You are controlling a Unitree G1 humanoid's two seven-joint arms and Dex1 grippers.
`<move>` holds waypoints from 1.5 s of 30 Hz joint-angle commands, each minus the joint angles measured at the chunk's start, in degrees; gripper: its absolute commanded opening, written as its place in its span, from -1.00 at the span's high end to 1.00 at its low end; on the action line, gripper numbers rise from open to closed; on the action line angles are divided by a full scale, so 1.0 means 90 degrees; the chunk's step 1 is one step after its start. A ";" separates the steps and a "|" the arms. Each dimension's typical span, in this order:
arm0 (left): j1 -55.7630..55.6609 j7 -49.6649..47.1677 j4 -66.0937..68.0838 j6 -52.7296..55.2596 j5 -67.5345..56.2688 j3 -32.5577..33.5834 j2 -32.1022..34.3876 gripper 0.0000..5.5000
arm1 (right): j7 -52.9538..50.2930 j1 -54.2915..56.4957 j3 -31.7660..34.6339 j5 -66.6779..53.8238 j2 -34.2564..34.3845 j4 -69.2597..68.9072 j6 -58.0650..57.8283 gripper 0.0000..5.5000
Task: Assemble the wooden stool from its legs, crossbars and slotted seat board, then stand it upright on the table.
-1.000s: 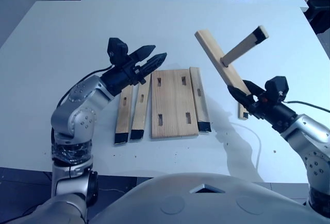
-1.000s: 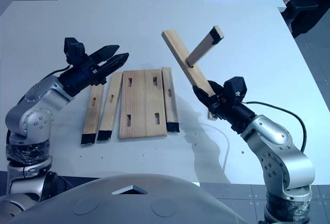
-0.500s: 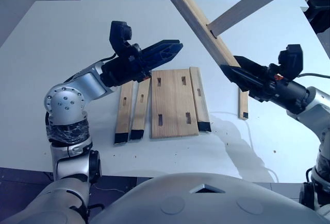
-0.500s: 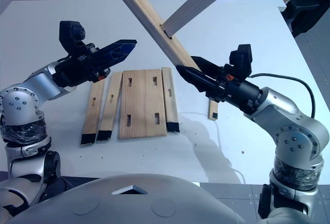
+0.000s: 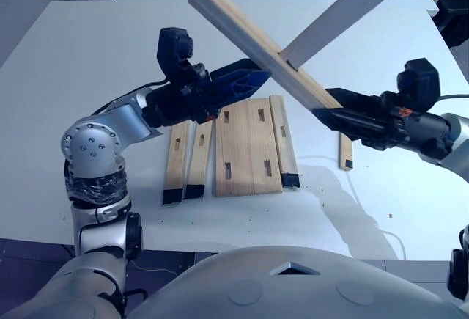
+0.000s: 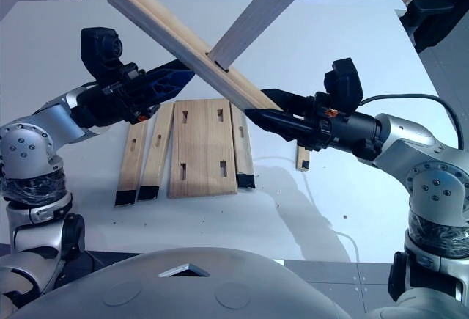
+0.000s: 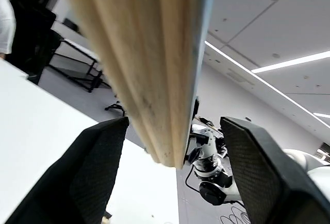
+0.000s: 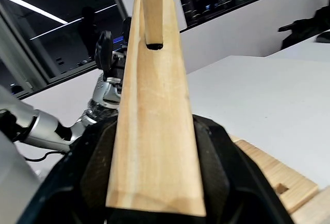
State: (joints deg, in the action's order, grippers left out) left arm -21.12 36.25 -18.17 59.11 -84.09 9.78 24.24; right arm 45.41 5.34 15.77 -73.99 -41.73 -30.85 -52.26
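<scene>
Surface spans the frame. Slotted seat board lies flat at its centre. We see a long leg in the air, running from upper left down to centre right. A crossbar is plugged into its slot and points to the upper right corner. Two loose legs lie just left of the board, a third leg against its right edge, and a short piece farther right. Right pincer is clamped on the long leg's lower end. Left pincer is spread wide, fingers either side of the leg mid-length, with gaps showing in the left wrist view.
</scene>
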 commanded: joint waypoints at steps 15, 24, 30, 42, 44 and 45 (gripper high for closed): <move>-0.0223 0.0339 0.0033 -0.0044 0.0014 -0.0502 -0.0057 -0.20 | 0.0574 0.0342 -0.0575 0.0356 -0.0088 0.0123 0.0096 0.25; -0.0210 0.0562 0.0092 -0.0118 0.0390 -0.0608 0.0053 -0.20 | 0.0645 0.0249 -0.0658 0.0433 -0.0122 0.0002 0.0101 0.25; -0.0243 0.0726 0.0108 -0.0115 0.0433 -0.0573 0.0066 -0.14 | 0.0639 0.0159 -0.0781 0.0556 -0.0050 -0.0101 0.0161 0.25; -0.0311 0.0874 0.0304 0.0047 0.0135 -0.0447 0.0041 0.16 | 0.0681 0.0198 -0.0751 0.0484 -0.0120 -0.0082 0.0109 0.25; -0.0301 0.0895 0.0302 0.0043 0.0168 -0.0453 0.0041 0.16 | 0.0698 0.0196 -0.0754 0.0483 -0.0139 -0.0080 0.0095 0.25; -0.0300 0.0903 0.0303 0.0033 0.0186 -0.0449 0.0043 0.16 | 0.0706 0.0198 -0.0744 0.0475 -0.0156 -0.0073 0.0084 0.25</move>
State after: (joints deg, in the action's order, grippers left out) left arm -23.39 43.41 -15.74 59.24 -80.87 4.93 24.68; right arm 50.86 6.56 8.93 -69.38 -42.07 -31.02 -51.43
